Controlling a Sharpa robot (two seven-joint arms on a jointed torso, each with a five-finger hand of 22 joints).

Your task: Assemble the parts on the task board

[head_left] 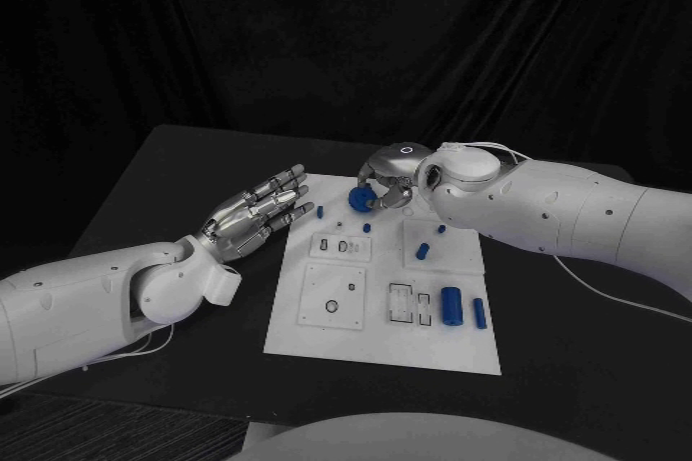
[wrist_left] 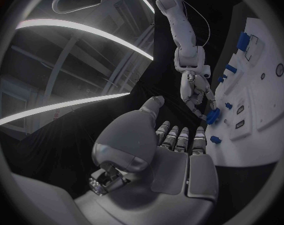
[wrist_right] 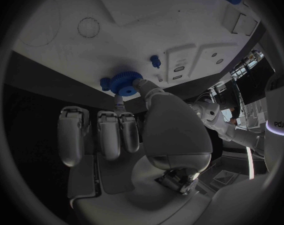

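— Where's the piece it's working with?

— The blue gear (wrist_right: 123,82), at the far edge of the task board (head_left: 378,341), near the board's far-left corner. The right hand (head_left: 387,183) has it pinched between thumb and a fingertip, the other fingers loose beside it. From where I stand it sits low over the white plate; I can't tell if it is touching it or just above.

— Which way does it lie from the hand?

— Right at the fingertips, under the palm, disc face turned toward the board as far as the right wrist view lets me judge. Just beside it stands a small blue peg (wrist_right: 155,61). I'd guess the gear has to settle onto a seat close by, so what counts is keeping it flat and square above that spot.

— And the other arm?

— The left hand (head_left: 257,215) hangs over the dark worktop (head_left: 188,171) just off the board's left edge, fingers spread, holding nothing. It's well apart from the gear; the right is plainly nearer.

— Anything else on the board?

— Two long blue pins (head_left: 464,308) lying side by side toward its right.
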